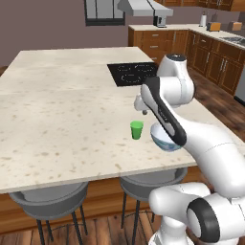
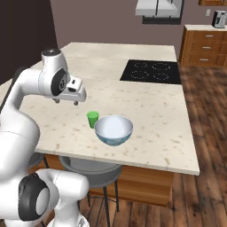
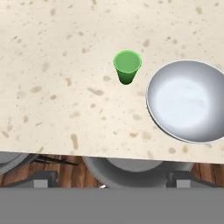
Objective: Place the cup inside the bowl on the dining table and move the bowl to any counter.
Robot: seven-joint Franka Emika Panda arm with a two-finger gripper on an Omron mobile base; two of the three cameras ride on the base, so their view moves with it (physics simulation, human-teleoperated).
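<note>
Green is the cup (image 3: 127, 65), upright on the beige speckled surface (image 3: 52, 87) of the dining table, just beside the bowl (image 3: 188, 103) but apart from it. In my hand view the cup sits at about 12 o'clock and the bowl at 3 o'clock, its white inside open to me, with a strip of stone between them. That view also looks past the near edge of the surface to grey stool seats (image 3: 135, 173) and wooden floor beneath.

From the right base view I see what the hand view hides: the bowl's pale blue patterned outside (image 2: 114, 129), the cup (image 2: 92, 119) at its 10 o'clock, and my pincer (image 2: 67, 102) hanging above the surface at about 10 o'clock from the cup, well clear of both. Its fingers are too small there for me to tell whether they are spread or closed; nothing sits between them.

The left base view puts my own forearm across the bowl (image 1: 165, 139), covering much of it, while the cup (image 1: 137, 129) stands plain at its 9 o'clock. It also shows the far counter (image 1: 225, 33) at 1 o'clock. The black cooktop (image 1: 133, 72) lies beyond the cup, at 12 o'clock.
</note>
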